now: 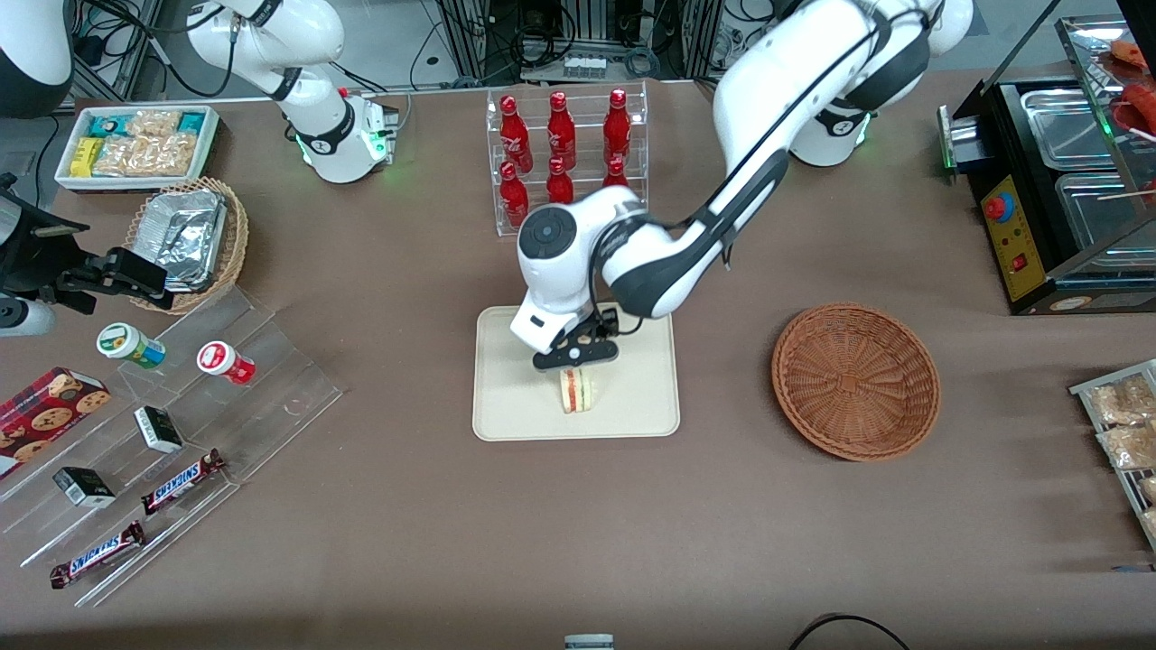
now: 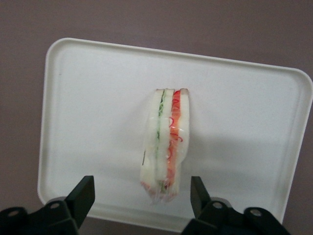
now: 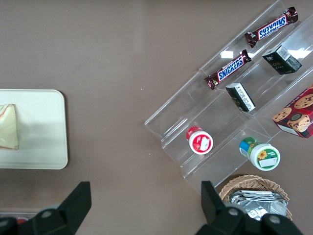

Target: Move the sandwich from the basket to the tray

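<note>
Tray (image 1: 506, 397) as landmark: sandwich (image 1: 577, 390) stands on edge on it, near the middle. End effector (image 1: 575, 357) directly above the sandwich, fingers (image 2: 82, 195) spread apart, clear of both bread faces. Long axis runs between the 2 fingers. Basket (image 1: 855, 380) empty, toward the working arm's end.

Gripper (image 1: 575, 359) raised (fingers spread)
</note>
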Tool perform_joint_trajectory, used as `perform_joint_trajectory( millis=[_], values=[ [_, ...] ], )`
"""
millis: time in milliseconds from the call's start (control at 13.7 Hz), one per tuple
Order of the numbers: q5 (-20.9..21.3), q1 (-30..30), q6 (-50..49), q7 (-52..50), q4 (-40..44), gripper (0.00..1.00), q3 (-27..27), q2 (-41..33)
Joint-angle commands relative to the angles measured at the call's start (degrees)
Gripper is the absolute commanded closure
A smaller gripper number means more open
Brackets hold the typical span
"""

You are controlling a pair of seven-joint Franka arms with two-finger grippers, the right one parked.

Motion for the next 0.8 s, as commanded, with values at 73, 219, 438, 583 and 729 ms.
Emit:
perform_joint_trajectory(
  millis=[73,219,438,583,729],
  values=[
    [-7.55,-0.44,-7.41,0.53,-2.88,0.01,6.24,-11.51],
    [-11.58,-0.44,-11.71,4.99,-3.76,0.01,10.36,-16.0],
    [-18.61,-0.44,-18.21,17.27,-5.43,0.01,18.7,-22.76],
    [-24.24,-0.52,-22.17,29.84,-7.8,0.01,26.43,-27.69],
    [-25.67,-0.52,-25.25,36.9,-10.61,0.01,32.07,-32.17]
  ],
)
